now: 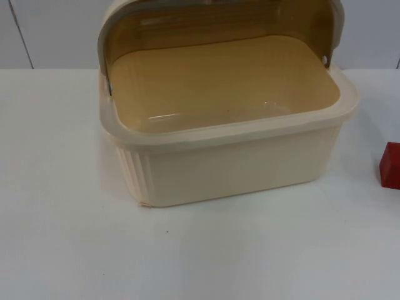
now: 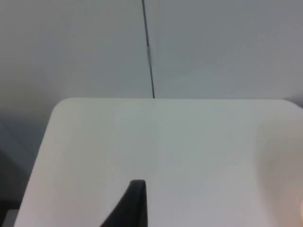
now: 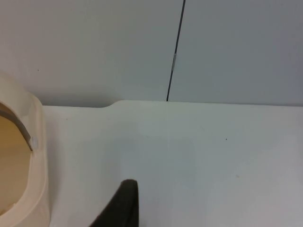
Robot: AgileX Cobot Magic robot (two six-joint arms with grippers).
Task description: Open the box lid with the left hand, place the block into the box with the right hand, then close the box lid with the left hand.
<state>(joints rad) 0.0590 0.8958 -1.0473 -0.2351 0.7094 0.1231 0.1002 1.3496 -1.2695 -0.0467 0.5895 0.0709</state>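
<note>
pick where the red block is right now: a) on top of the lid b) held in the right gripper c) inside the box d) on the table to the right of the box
d: the red block sits on the white table at the picture's right edge, apart from the cream box, whose lid is raised and whose inside holds nothing.

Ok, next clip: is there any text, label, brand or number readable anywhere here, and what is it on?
None.
The cream box, its raised lid and the red block carry no readable marks.
The white table and grey wall are also plain.
</note>
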